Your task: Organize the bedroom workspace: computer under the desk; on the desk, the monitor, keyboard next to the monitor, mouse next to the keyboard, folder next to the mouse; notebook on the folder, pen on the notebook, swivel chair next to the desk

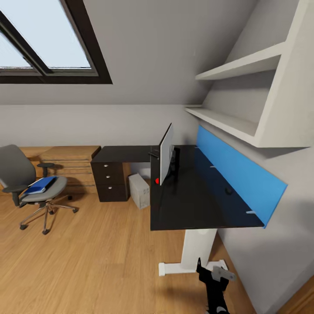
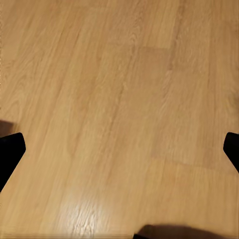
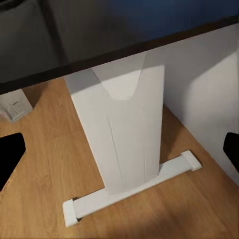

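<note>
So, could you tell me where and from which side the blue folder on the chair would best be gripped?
Probably by the long edge nearest the seat's front. The folder lies flat on the chair, with the backrest behind it and armrests at both sides, so the open front looks like the only free approach. Slide one finger under that edge and pinch; whether the seat's padding leaves room underneath is hard to tell.

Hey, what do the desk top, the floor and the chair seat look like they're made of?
Desk: a glossy black top, likely laminate or lacquer, since it mirrors the blue panel.
Floor: light wood planks with visible grain and a soft sheen.
Swivel chair: matte grey upholstery, probably fabric, on a chrome base.
</note>
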